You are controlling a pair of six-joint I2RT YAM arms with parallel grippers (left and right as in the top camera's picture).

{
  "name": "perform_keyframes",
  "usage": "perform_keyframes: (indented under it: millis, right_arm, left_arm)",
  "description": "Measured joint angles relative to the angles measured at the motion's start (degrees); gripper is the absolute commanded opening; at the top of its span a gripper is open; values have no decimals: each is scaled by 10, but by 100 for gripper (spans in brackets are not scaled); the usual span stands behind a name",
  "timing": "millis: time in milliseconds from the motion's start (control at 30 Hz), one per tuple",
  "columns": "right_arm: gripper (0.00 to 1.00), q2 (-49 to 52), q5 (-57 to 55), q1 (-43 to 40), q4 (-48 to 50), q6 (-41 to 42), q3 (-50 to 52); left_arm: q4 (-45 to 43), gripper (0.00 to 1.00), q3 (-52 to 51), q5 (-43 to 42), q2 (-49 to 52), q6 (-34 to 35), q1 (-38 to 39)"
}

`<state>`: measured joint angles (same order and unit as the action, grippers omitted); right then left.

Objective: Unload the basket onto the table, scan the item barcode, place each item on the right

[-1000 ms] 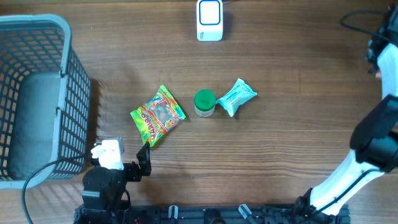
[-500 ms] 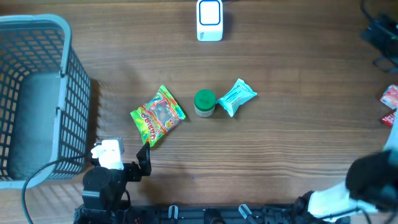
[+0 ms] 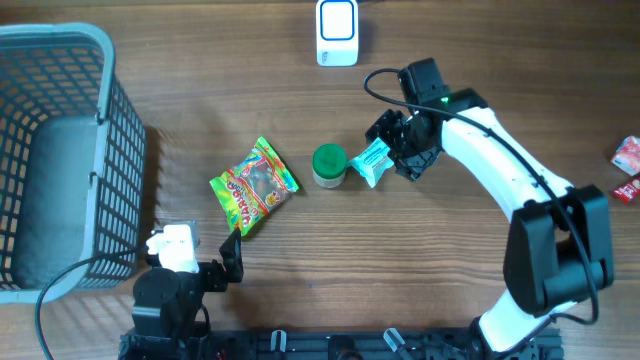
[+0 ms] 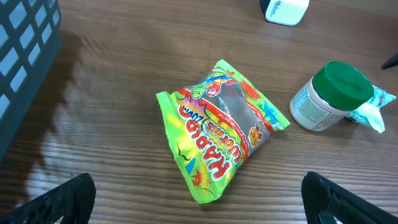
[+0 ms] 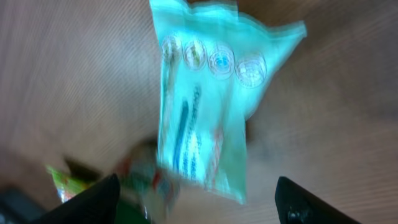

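Note:
Three items lie mid-table: a gummy worm bag (image 3: 254,185) (image 4: 222,127), a green-lidded jar (image 3: 329,165) (image 4: 333,94) and a teal packet (image 3: 374,158) (image 5: 208,109). The white scanner (image 3: 337,32) (image 4: 285,9) stands at the far edge. My right gripper (image 3: 395,147) (image 5: 199,202) hovers open right over the teal packet, which shows blurred between its spread fingers and is not gripped. My left gripper (image 3: 228,262) (image 4: 199,202) rests open and empty near the front edge, just short of the gummy bag's tip.
A grey plastic basket (image 3: 100,60) (image 4: 25,31) fills the left side. Small red packs (image 3: 628,165) lie at the right edge. The right arm's cable (image 3: 375,85) loops near the scanner. Bare wood lies in front of the items.
My right arm has swung in from the right edge to above the teal packet, and its jaws have opened. The red packs now show. The left arm and the items have not moved.

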<state>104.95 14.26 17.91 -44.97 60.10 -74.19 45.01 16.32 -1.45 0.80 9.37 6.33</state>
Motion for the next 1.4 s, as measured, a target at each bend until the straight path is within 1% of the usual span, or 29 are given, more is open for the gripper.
perform_keyframes:
  millis: [67,133,200,233,267,400,467,533,567,633,700,733,767,833,867,933,1000,1067,1133,1167,1200,1233,1267,1367,1400]
  right_arm:
    - [76,17,-13,0,45,12,22]
    - [64,46,-24,0,56,18,30]
    - [44,61,-25,0,63,21,32]
    - [21,61,-27,0,66,23,32]
    - [4,61,-27,0,69,25,32]
    - [4,50,-6,-3,64,14,26]
    - [4,50,32,-11,36,9,24]
    - [4,49,120,-29,-18,5,21]
    - [4,46,198,-40,-34,3,21]
    - [4,41,293,-67,-49,-25,21]
    - [4,41,384,-85,-39,-118,21]
    - [4,40,413,-92,-29,-153,21]
    - [4,40,466,-99,-11,-212,20]
    - [4,40,596,-104,53,-328,21]
    - [4,40,633,-103,76,-362,20]
    - [4,36,710,-101,131,-463,17]
    - [5,36,733,-97,143,-554,17]
    - [5,36,746,-72,151,-735,17]
    - [5,36,749,-27,173,-881,17]
    - [5,36,751,-5,198,-945,17]
    - [4,36,751,33,260,-1017,18]
    - [4,36,751,45,285,-1039,17]
    - [4,36,751,61,355,-1066,18]
    - [4,36,751,95,504,-1106,17]
    - [4,36,751,105,575,-1118,19]
  left_arm:
    - [0,100,0,0,0,0,0]
    - [0,100,0,0,0,0,0]
    - [0,100,0,0,0,0,0]
    - [0,100,0,0,0,0,0]
    - [0,100,0,0,0,0,0]
    - [0,100,0,0,0,0,0]
    - [0,100,0,0,0,0,0]
    - [0,100,0,0,0,0,0]
    - [0,100,0,0,0,0,0]
    - [0,100,0,0,0,0,0]
    - [0,100,0,0,0,0,0]
    - [0,100,0,0,0,0,0]
    - [0,100,0,0,0,0,0]
    - [0,100,0,0,0,0,0]
    - [0,100,0,0,0,0,0]
    - [0,100,0,0,0,0,0]
    - [0,100,0,0,0,0,0]
    - [0,100,0,0,0,0,0]
    - [0,100,0,0,0,0,0]
    - [0,100,0,0,0,0,0]
    - [0,100,0,0,0,0,0]
    - [0,100,0,0,0,0,0]
    - [0,100,0,0,0,0,0]
    - [0,100,0,0,0,0,0]
    - [0,100,0,0,0,0,0]
